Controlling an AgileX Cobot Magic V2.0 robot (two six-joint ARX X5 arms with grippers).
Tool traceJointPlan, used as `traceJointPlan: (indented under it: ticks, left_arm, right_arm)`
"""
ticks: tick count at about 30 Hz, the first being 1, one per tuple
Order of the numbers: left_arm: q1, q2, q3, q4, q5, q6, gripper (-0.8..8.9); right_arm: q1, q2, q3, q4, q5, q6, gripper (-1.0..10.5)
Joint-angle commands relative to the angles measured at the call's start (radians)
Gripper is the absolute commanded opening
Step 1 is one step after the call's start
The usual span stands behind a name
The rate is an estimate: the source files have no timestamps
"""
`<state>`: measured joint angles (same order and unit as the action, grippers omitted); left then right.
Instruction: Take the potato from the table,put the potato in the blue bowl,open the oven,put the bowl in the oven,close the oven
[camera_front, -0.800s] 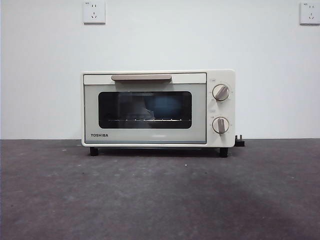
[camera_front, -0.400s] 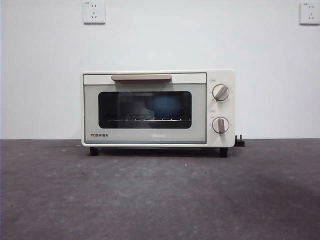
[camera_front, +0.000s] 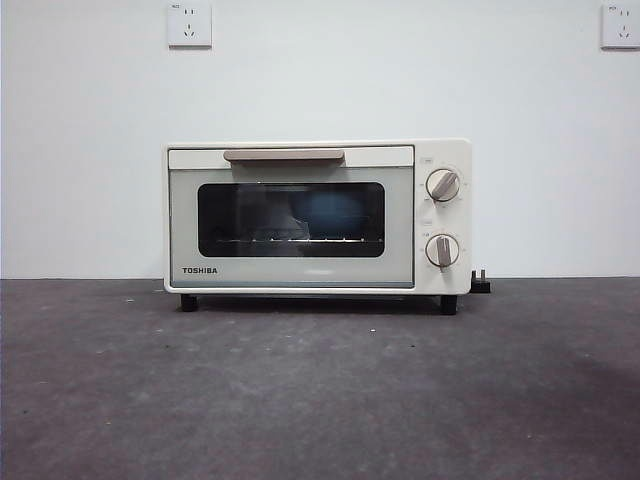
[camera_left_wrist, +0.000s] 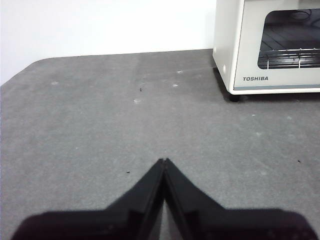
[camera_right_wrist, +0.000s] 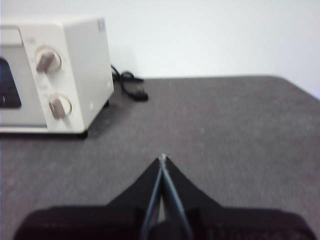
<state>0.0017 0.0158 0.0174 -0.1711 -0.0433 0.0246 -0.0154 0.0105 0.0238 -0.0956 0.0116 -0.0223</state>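
Observation:
The cream-white oven (camera_front: 317, 217) stands on the dark grey table (camera_front: 320, 390) against the wall, its glass door closed under the beige bar handle (camera_front: 284, 155). Through the glass the blue bowl (camera_front: 333, 215) shows dimly on the rack, toward the right. The potato is hidden. My left gripper (camera_left_wrist: 164, 161) is shut and empty, low over bare table off the oven's (camera_left_wrist: 267, 47) left side. On the other side my right gripper (camera_right_wrist: 163, 157) is shut and empty, away from the oven's (camera_right_wrist: 55, 75) knob end. Neither arm shows in the front view.
Two round knobs (camera_front: 442, 185) sit on the oven's right panel. A black plug and cord (camera_right_wrist: 131, 86) lie behind its right rear corner. Two wall sockets (camera_front: 189, 24) are high on the white wall. The table's rounded left edge (camera_left_wrist: 30, 67) shows in the left wrist view.
None of the task's things has moved. A faint shadow at the front right of the table has faded.

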Motion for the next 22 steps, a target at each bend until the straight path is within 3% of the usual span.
traceJointPlan:
  ticks: [1, 22]
  left_arm:
    - [-0.003, 0.000, -0.010, 0.008, -0.002, -0.006, -0.04]
    - [-0.003, 0.000, -0.010, 0.008, -0.002, -0.006, -0.04]
  right_arm:
    - [-0.002, -0.003, -0.010, -0.041, 0.004, 0.004, 0.0]
    - [-0.006, -0.002, -0.009, -0.089, 0.008, 0.004, 0.0]
